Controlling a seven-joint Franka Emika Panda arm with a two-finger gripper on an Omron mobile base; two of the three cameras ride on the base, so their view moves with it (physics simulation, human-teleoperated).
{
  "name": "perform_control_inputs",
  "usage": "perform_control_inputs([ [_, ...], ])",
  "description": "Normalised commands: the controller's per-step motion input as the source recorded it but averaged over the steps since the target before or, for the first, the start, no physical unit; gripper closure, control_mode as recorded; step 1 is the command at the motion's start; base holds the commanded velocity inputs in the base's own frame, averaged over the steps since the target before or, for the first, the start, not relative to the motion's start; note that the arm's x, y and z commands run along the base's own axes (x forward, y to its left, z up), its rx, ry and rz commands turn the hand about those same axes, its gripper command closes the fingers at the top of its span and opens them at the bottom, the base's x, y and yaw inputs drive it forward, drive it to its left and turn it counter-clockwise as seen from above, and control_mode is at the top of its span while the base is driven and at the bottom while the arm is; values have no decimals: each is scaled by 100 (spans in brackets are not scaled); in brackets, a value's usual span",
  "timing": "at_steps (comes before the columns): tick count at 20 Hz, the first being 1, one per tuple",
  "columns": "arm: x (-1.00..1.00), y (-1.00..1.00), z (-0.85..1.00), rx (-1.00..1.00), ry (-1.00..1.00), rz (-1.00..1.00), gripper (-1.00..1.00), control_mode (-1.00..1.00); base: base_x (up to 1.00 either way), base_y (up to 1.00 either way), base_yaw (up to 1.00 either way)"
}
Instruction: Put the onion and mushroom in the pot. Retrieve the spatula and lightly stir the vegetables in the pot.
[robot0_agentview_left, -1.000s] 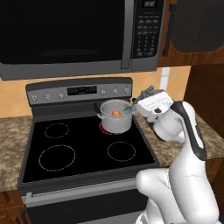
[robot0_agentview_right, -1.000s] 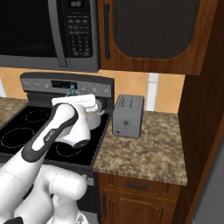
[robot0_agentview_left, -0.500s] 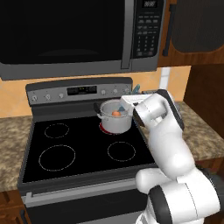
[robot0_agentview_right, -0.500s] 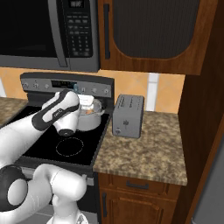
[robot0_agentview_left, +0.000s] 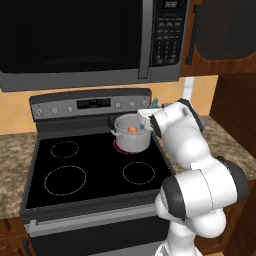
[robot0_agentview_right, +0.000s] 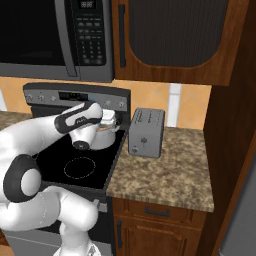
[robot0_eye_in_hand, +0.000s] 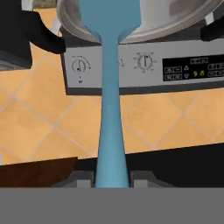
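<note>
Steel pot (robot0_agentview_left: 132, 140) is seen on the rear right burner of the black glass stove (robot0_agentview_left: 90, 170), short dark handles at each side, straight polished walls. The onion (robot0_agentview_left: 132, 129), a small orange-brown ball, is seen inside the pot, well below the rim. No mushroom can be made out from these views. A blue spatula (robot0_eye_in_hand: 109, 87) is clamped between the two dark tips of the end effector (robot0_eye_in_hand: 112, 177), which is closed on the narrow handle; the handle is smooth and matte, widening into a flat blade that overlaps the pot's mouth in the hand view. The end effector (robot0_agentview_left: 145, 118) is held just beside the pot's right rim, with the hand turned so the blade points into the pot, presumably to get it over the wall before stirring. The grey boxy toaster (robot0_agentview_right: 146, 131) stands on the speckled stone tabletop (robot0_agentview_right: 165, 175), right of the pot, apart from it. Stirring is judged about to begin; light contact is advised, since the pot looks easy to shift on the glass.
</note>
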Motion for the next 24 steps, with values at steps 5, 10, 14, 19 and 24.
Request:
perform_control_inputs([
  [5,6,45,-31,0,14,-3,100,-100,0,0,0],
  [10,10,29,-24,0,4,-5,100,-100,0,0,0],
  [14,14,42,-42,19,1,0,100,-100,0,0,0],
  [19,21,19,-46,28,0,5,100,-100,0,0,0],
  [24,25,0,-26,2,0,0,100,-100,0,0,0],
])
